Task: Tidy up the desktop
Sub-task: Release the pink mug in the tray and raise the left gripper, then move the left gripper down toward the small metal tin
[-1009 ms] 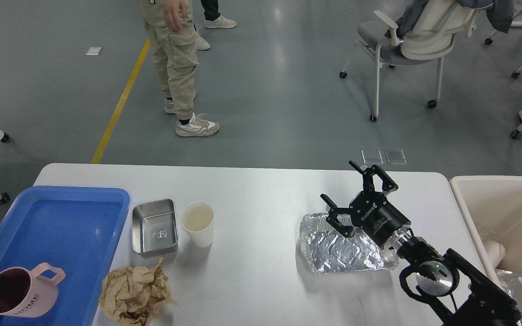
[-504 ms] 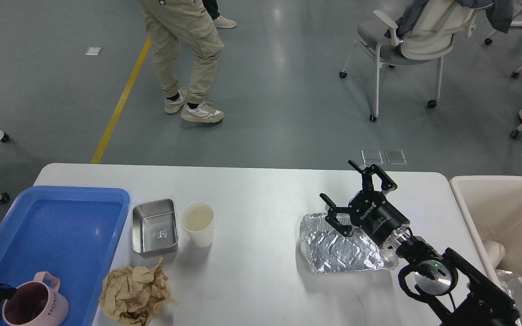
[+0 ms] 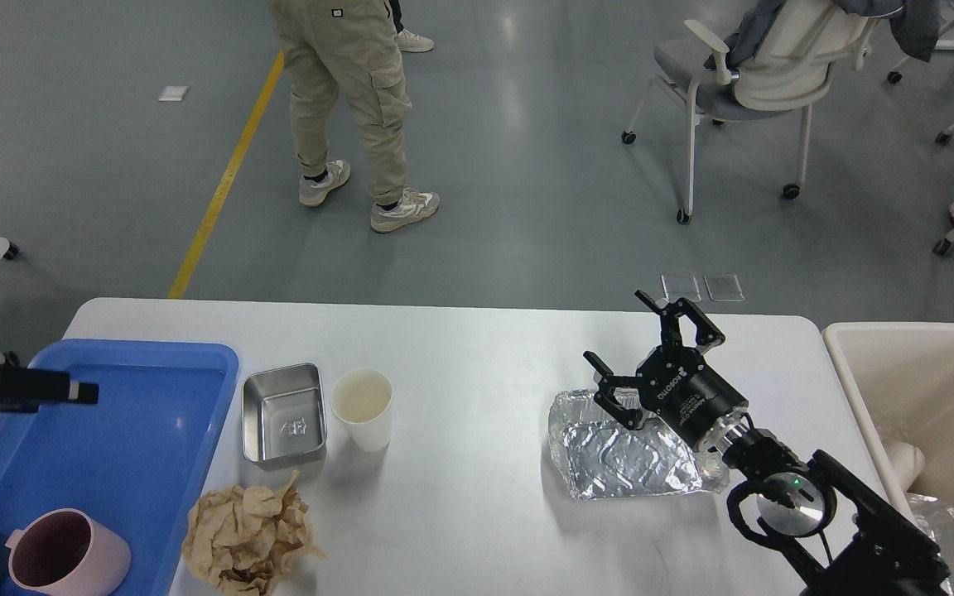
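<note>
Pink mug (image 3: 67, 563) in blue tray (image 3: 154, 430); steel tin (image 3: 283, 414) beside paper cup (image 3: 362, 408); crumpled paper (image 3: 247, 538) nearer.

On the white counter (image 3: 477, 348) a blue tray (image 3: 113, 447) at the left holds a pink mug (image 3: 67, 563) in its near corner, and beside the tray sit a steel tin (image 3: 283, 414), a paper cup (image 3: 362, 408) and a crumpled brown paper wad (image 3: 247, 534). The right gripper (image 3: 622, 346) hangs with fingers spread above a crinkled foil tray (image 3: 630, 454), near a cream bin (image 3: 924, 397). The left gripper (image 3: 71, 391) reaches over the blue tray's left edge, too dark to read.
</note>
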You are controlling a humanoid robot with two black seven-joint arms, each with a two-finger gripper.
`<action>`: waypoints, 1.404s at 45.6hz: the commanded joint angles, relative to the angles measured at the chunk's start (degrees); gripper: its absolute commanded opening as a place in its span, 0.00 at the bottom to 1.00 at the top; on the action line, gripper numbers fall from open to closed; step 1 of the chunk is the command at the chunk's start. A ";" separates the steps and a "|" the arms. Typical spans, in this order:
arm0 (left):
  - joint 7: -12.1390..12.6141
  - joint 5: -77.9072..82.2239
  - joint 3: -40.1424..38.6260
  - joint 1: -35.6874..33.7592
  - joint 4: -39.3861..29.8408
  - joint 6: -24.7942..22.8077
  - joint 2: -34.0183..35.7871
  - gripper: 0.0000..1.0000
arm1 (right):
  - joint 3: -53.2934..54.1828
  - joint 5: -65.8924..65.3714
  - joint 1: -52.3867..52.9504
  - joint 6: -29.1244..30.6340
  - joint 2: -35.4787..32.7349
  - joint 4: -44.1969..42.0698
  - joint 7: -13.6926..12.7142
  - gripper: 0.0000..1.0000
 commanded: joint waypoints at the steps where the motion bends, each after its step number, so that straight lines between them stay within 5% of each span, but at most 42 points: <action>1: 5.14 -5.71 -3.03 -1.04 0.06 1.08 -3.18 0.97 | -0.43 -0.06 -0.16 -0.02 -0.11 -0.01 0.00 1.00; 12: 20.44 -18.89 -3.74 0.63 -0.73 7.23 -8.90 0.97 | -0.70 0.03 -0.68 -0.55 -0.20 0.08 0.00 1.00; 18: 25.10 -26.97 -4.27 1.34 -0.82 9.43 -10.48 0.97 | -0.79 0.03 -0.77 -0.64 -0.28 0.08 0.00 1.00; 29: 22.21 -45.00 -4.88 4.41 -4.06 24.36 -11.37 0.97 | -1.14 0.03 -0.86 -0.73 0.07 -0.09 0.00 1.00; 33: 20.54 -46.23 -5.67 5.90 -8.71 30.42 -11.02 0.97 | -1.14 -0.41 -0.95 -0.73 0.16 -0.09 0.00 1.00; 41: 21.33 -46.23 -5.85 9.68 -20.76 42.38 -9.52 0.97 | -1.22 -0.67 -1.21 -0.73 0.16 -0.09 0.00 1.00; 54: 20.01 -50.18 -6.47 15.39 -27.27 44.41 -0.21 0.97 | -2.02 -0.76 -1.74 -0.73 0.07 -0.09 0.00 1.00; 64: 16.67 -56.60 -6.55 19.52 -31.14 45.38 6.30 0.97 | -2.28 -0.67 -1.65 -0.73 0.07 -0.01 0.00 1.00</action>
